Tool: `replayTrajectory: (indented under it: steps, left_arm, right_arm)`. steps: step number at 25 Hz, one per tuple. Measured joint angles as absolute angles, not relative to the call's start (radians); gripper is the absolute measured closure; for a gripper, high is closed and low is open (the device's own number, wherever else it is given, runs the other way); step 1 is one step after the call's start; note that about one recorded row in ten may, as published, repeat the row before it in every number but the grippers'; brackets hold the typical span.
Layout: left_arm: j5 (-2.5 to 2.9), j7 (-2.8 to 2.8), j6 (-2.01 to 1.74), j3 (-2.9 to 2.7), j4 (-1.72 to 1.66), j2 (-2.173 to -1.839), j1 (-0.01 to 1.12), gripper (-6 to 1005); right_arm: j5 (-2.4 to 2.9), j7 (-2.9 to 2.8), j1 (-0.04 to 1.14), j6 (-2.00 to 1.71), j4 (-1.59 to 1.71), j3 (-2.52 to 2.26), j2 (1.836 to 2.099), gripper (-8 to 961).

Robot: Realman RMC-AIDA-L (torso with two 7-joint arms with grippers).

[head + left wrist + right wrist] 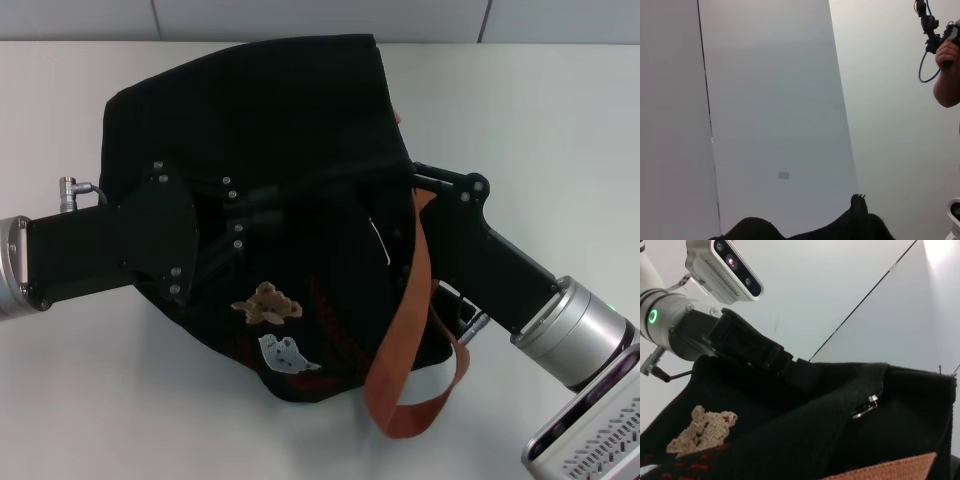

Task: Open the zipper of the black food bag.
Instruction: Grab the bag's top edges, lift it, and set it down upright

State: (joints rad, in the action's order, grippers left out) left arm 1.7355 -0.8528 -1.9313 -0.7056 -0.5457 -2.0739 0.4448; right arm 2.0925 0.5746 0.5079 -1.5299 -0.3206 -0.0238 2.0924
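While the black food bag point(290, 130) lies on the white table point(90, 400), left gripper point(240, 225) and right gripper point(425, 185) press into it from opposite sides; the left is nearly shut on it, but I cannot tell the right's finger state

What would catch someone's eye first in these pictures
The black food bag sprawls mid-table, an orange-brown strap looping off its near edge beside a tan bear patch. The left gripper and right gripper press in from either side. In the right wrist view, a silver pull tab glints on the fabric.
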Motion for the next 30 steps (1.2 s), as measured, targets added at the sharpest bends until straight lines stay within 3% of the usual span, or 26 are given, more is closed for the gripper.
replayTrajectory:
  steps: [10, 30]
  left_arm:
    - [1.735, -0.852, -1.935, -0.706, -0.546, -2.074, 0.447, 909]
    - [1.688, -0.815, -1.925, -0.591, -0.546, -2.065, 0.315, 909]
  right_arm:
    - [2.093, 0.575, 0.512, -1.522, -0.321, -0.025, 2.092, 929]
    - [2.094, 0.575, 0.453, -1.445, -0.272, -0.017, 2.092, 956]
